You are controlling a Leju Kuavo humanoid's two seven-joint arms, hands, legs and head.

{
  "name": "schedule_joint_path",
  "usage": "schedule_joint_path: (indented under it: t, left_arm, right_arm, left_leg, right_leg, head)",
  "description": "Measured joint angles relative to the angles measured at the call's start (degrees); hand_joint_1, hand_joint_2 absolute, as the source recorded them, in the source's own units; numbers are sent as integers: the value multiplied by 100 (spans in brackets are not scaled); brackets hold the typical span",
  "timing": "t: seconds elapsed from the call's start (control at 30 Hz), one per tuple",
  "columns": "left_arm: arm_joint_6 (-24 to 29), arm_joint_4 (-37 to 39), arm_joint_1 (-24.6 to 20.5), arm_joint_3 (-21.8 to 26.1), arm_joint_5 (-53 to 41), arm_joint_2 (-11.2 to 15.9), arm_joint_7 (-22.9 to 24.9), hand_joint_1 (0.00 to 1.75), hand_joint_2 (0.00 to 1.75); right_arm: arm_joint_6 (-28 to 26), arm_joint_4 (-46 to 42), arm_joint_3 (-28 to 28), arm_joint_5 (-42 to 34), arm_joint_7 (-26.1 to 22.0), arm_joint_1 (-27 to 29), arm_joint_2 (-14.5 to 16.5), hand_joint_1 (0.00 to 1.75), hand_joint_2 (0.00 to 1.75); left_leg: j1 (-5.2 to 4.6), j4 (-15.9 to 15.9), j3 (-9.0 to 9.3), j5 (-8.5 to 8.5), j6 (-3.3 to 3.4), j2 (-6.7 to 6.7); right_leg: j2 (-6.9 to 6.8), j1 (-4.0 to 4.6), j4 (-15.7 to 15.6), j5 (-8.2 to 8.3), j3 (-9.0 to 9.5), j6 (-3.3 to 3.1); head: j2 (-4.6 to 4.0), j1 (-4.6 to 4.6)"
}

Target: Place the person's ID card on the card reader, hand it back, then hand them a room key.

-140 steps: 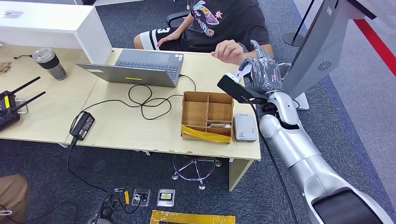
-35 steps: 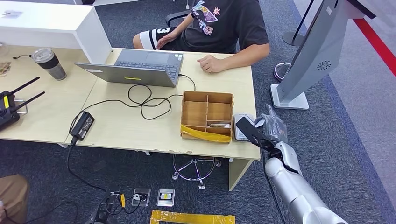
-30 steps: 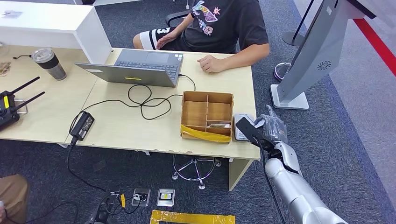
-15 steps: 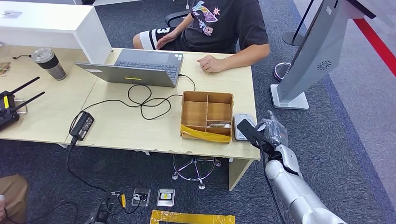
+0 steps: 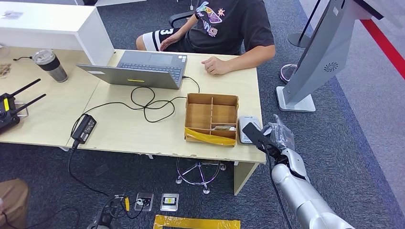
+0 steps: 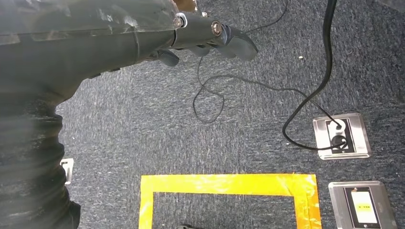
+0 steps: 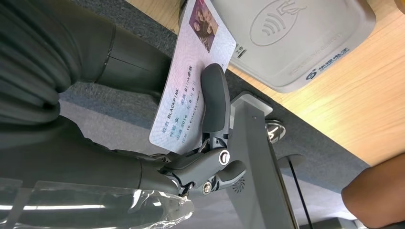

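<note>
The right hand (image 5: 276, 135) hangs at the near right corner of the desk (image 5: 143, 129), just beside the card reader (image 5: 248, 128), and it grips the ID card (image 7: 193, 71). In the right wrist view the card is pinched flat between a dark finger (image 7: 213, 100) lying across its printed face and the thick grey thumb behind it. One end of the card, the end with the small photo, reaches toward the reader (image 7: 291, 38); whether it touches the reader cannot be told.

From the head view the card itself is hard to make out, as the wrist camera block and the hand's clear plastic wrap cover it, and part of the reader is hidden too. The print on the card is too small to read in full. The room key cannot be picked out among the things in the box (image 5: 212, 118).

The left hand (image 6: 205, 38) hangs low over dark carpet, its fingers loosely curled and holding nothing. Most of it is blurred and cut off by the arm's cover.

The reader is a pale grey plastic slab with rounded corners and a wave mark on top. The card is thin, glossy and pale pink-white. The box is brown cardboard split into compartments, with yellow tape along its near edge. The desk top is light wood-grain. A person's hand (image 5: 215, 65) rests on the far edge of the desk, well apart from the reader.
</note>
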Motion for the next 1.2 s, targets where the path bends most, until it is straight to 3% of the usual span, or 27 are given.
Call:
schedule_joint_path:
  t: [0.6,0.93,1.2]
  left_arm:
    - [-39,0,-48,-63,-45,-38,24,0,175]
    - [-39,0,-46,-91,-44,-46,24,0,175]
    - [-13,0,-41,-92,-33,-46,24,0,175]
  right_arm:
    - [189,6,2,183,82,-30,38,175,175]
    - [-306,-22,-3,-107,-354,-224,28,175,175]
    - [-734,-470,-90,-227,-767,-856,17,175,175]
  left_leg:
    - [0,0,2,0,0,0]
    - [0,0,-2,1,0,-1]
    - [0,1,-4,2,0,-1]
  right_leg:
    - [0,0,0,1,4,0]
    - [-1,0,1,4,2,-1]
    - [-1,0,2,4,0,-1]
  head:
    - [0,0]
    - [0,0]
    - [0,0]
